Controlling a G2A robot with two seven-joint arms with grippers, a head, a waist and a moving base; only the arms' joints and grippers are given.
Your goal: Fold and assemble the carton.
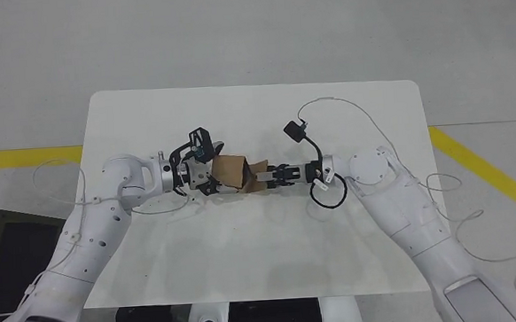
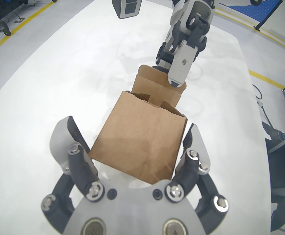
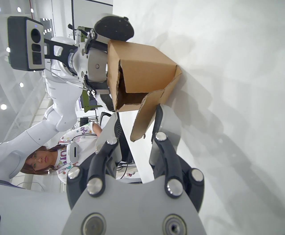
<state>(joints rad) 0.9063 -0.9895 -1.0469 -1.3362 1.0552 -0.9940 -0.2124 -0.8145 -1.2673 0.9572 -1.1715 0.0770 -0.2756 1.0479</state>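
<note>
The carton [image 2: 140, 138] is being clamped by the left end effector [image 2: 131, 124]; the flap [image 3: 147, 104], being straddled by the parted right end effector [image 3: 137, 113], may be torn by overbending.

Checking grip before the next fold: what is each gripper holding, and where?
Left gripper clasps the carton by opposite side walls. Right gripper straddles its open flap without pinching.

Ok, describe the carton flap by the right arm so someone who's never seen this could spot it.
Above the white table, a brown carton is between the left end effector and right end effector. Its long flap juts from the open end toward the right one; the side flaps are far shorter.
</note>
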